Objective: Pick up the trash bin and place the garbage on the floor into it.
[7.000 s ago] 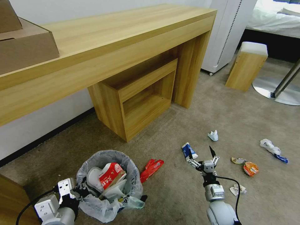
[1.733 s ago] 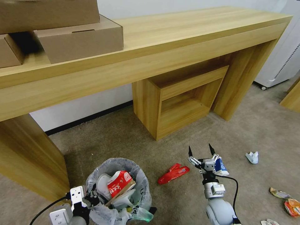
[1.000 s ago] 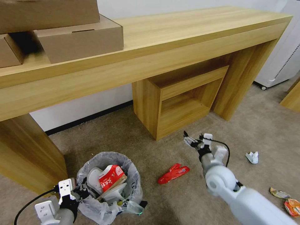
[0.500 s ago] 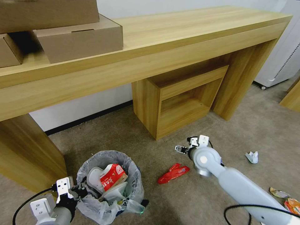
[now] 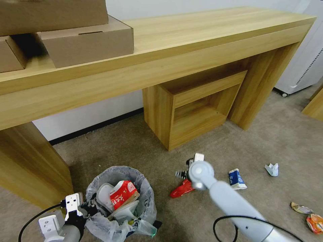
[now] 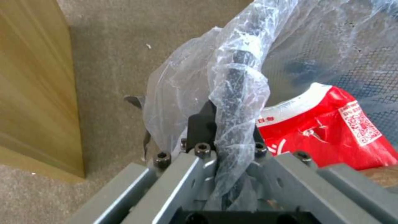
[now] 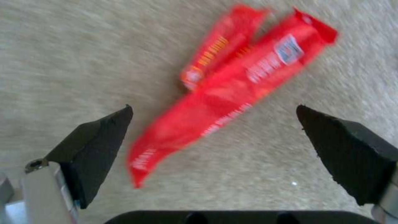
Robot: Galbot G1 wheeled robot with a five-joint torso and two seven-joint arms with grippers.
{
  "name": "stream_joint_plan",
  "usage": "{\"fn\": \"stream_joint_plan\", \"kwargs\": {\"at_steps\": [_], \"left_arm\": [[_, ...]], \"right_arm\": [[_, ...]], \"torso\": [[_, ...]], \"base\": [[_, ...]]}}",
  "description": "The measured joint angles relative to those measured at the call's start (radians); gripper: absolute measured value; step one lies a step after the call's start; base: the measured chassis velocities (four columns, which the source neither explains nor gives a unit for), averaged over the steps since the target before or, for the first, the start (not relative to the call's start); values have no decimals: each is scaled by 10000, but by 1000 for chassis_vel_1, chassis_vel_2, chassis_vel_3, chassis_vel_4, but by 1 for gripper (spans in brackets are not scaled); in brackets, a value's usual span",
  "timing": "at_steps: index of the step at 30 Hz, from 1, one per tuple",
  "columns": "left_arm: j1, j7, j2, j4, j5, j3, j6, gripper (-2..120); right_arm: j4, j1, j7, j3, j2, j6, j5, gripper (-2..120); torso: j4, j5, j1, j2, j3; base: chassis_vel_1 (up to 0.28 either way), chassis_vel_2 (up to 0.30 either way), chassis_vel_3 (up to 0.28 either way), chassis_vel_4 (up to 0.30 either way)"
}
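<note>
Clamped on the bagged rim, the left gripper (image 6: 226,137) holds the trash bin (image 5: 119,201) at lower left, where thin plastic might slip. Right of it, the right gripper (image 7: 213,149) hangs wide above the red wrapper (image 7: 232,90); flat film could slide aside.

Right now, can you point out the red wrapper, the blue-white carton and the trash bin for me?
red wrapper (image 7: 232,90): right wrist view, middle of its flat face.
blue-white carton (image 5: 236,178): head view, its blue side.
trash bin (image 5: 148,198): head view, bag-covered rim.
</note>
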Motion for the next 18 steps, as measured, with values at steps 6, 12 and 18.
{"fn": "stream_joint_plan", "kwargs": {"at_steps": [6,12,18], "left_arm": [[-18,177,-70,62,260,70,23,0],[19,179,-82,95,333,168,29,0],[60,171,-121,178,539,423,-7,0]], "right_arm": [[-334,-91,-78,223,186,111,-213,100],[-559,-47,-227,220,346,263,-479,100],[-978,58,-518,284,501,426,-856,100]], "torso": [[3,2,-1,1,0],[3,2,-1,1,0],[4,3,-1,0,0]], "base": [[0,0,0,0],[0,0,0,0],[0,0,0,0]]}}
